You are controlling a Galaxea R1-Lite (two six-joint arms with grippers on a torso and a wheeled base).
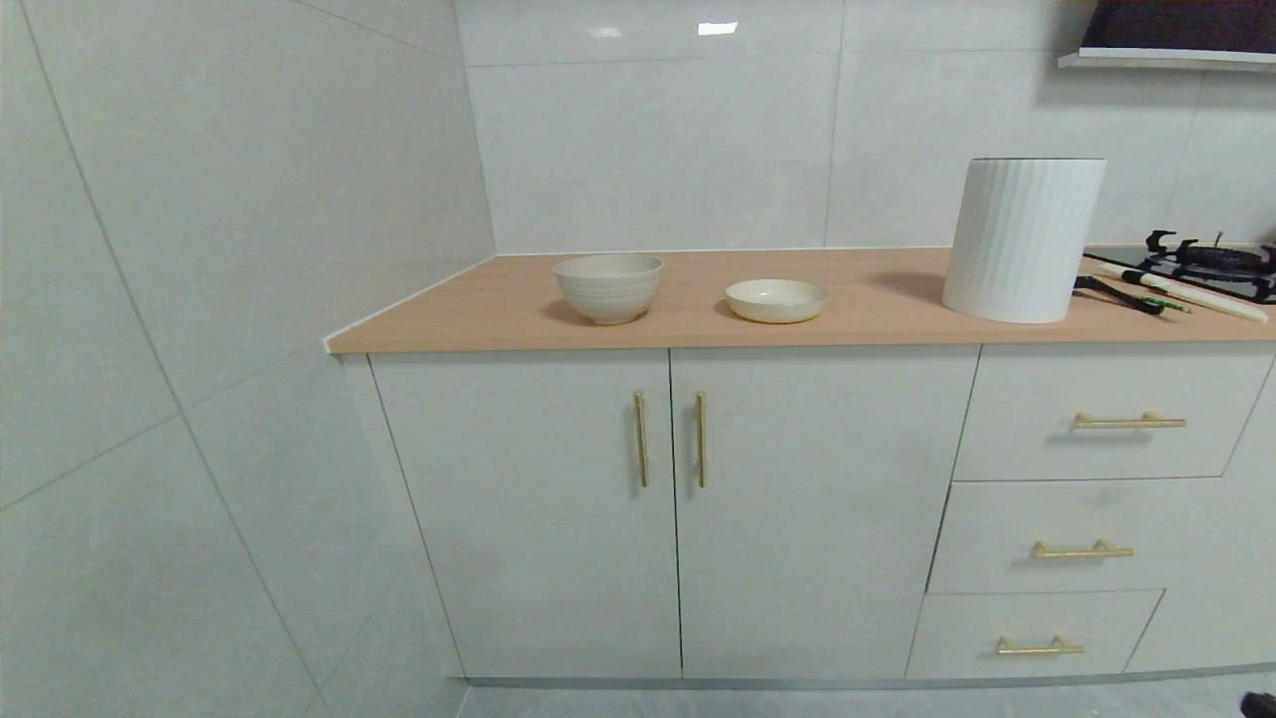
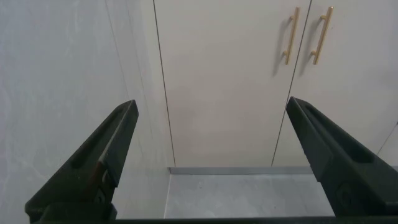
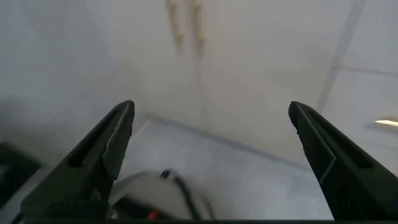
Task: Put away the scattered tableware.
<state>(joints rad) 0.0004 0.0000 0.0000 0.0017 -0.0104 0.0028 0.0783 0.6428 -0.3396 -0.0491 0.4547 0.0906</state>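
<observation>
Wooden table (image 1: 877, 284): beige bowl (image 1: 608, 287) above the left door, shallow dish (image 1: 776, 300) near on its right, apart | white canister (image 1: 1025, 239) farther right, utensils (image 1: 1161, 294) beside it | left hand (image 2: 211, 104) wide open, empty, low before the cabinet doors (image 2: 217, 81) | right hand (image 3: 211, 106) wide open, empty, over the floor (image 3: 249, 180)

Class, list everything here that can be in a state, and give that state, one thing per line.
Deep bowl: upright.
Shallow dish: upright, empty.
Cabinet doors: shut.
Drawers: all three shut.
White ribbed container: upright.
Left claw: open, empty.
Right claw: open, empty.
</observation>
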